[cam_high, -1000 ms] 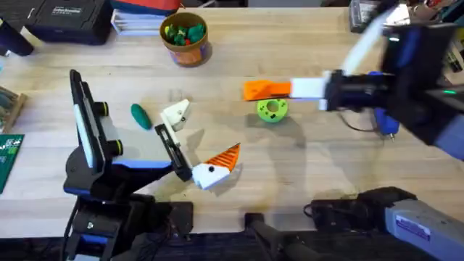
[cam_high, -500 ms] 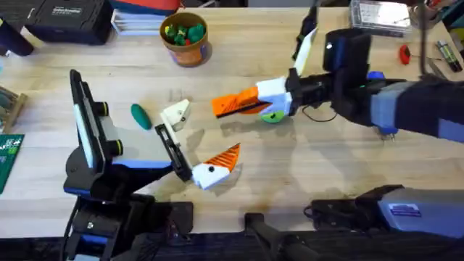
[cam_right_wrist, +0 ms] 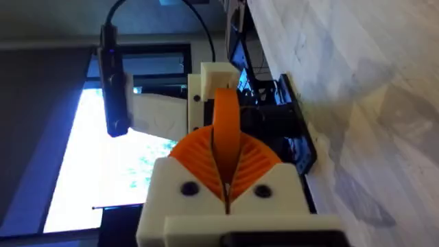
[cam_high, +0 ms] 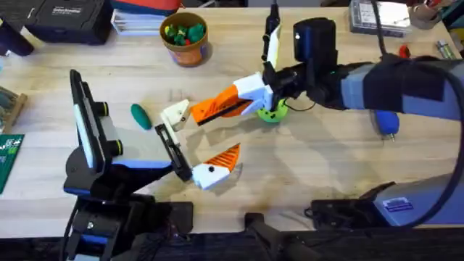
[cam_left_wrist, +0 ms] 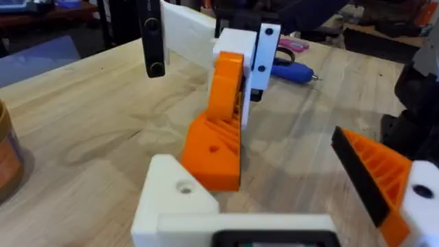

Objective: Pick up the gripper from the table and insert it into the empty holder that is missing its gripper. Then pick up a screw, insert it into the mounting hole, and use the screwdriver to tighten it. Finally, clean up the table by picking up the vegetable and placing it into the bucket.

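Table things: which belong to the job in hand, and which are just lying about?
Job: orange ribbed gripper, blue pen-shaped screwdriver, dark green oblong toy vegetable, round tan bucket, bright green ring-shaped disc.
Lying about: black plastic case, green circuit board.

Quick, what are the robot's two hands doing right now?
Left gripper: open, holding nothing.
Right gripper: shut on the gripper, the orange finger piece.

Bright, even light; soft shadows
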Robot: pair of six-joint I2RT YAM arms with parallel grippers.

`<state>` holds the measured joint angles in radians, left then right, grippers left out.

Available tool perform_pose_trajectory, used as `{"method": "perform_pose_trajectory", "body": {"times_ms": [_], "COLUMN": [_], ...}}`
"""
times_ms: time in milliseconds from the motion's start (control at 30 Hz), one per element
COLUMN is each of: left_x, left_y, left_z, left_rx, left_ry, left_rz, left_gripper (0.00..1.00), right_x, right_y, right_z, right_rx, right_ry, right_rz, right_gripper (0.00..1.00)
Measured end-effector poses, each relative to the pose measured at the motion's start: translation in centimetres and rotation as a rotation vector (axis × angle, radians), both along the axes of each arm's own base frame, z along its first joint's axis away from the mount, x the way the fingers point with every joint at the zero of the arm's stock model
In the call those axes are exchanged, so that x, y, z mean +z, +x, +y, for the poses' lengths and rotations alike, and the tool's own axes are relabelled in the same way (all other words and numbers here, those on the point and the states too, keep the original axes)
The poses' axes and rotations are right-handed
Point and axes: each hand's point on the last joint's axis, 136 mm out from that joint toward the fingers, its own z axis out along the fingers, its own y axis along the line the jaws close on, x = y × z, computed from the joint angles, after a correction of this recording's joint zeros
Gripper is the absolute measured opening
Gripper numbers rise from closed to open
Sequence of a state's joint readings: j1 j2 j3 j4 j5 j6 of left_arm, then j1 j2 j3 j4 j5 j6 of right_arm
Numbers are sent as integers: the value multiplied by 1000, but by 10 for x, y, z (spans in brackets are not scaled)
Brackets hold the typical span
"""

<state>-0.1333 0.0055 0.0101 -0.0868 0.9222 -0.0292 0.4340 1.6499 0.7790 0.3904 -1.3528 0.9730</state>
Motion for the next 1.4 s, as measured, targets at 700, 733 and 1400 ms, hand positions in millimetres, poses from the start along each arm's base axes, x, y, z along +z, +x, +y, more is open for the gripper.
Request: {"method": "perform_pose_trajectory", "body": {"times_ms": [700, 733, 1400], "left_x": [0, 0, 0], "left_y": [4, 4, 20], "left_z": [2, 3, 15], "left_rx": [24, 28, 137], "left_ry": [5, 5, 2], "left_rz": [-7, -8, 3], "left_gripper": [985, 985, 985], "right_x": [6, 5, -3], "right_y": [-1, -1, 14], "right_z": [23, 24, 44], "right_rx": [97, 100, 163], "right_ry": [34, 35, 68], "right_rz": [-13, -11, -27], "right_gripper": [10, 10, 9]}}
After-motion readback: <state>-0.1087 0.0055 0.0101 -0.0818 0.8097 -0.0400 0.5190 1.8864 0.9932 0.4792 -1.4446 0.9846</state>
